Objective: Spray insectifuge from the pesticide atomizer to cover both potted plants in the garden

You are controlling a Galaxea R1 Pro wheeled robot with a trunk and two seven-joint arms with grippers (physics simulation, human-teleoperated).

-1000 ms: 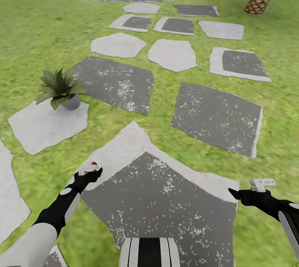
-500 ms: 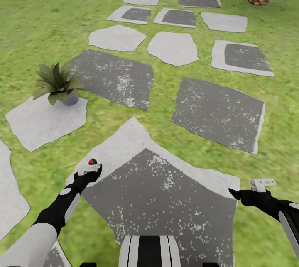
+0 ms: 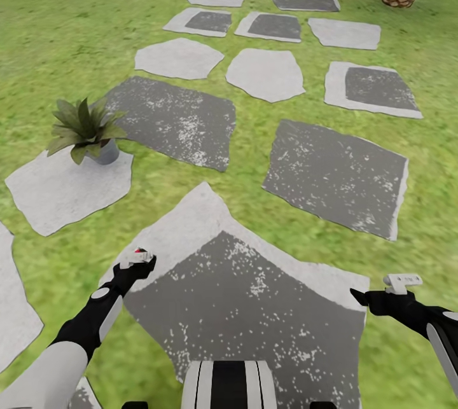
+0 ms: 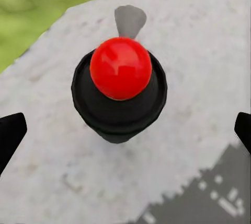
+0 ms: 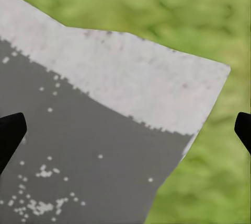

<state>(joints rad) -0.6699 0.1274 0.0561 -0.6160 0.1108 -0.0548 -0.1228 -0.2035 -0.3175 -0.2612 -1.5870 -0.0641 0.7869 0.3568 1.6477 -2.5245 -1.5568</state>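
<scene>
Atomizer (image 4: 121, 89) standing between your open left fingers (image 3: 137, 261) — right fingers (image 5: 11, 132) spread; both potted plants (image 3: 86, 129) unsprayed.

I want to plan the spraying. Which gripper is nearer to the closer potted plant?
Left. The left gripper, open above the spray bottle, is just below the potted plant in the head view; the right gripper is far across the stones.

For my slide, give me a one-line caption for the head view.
Left tool is open over the pesticide atomizer on a grey stepping stone near a potted plant; right tool empty.
</scene>
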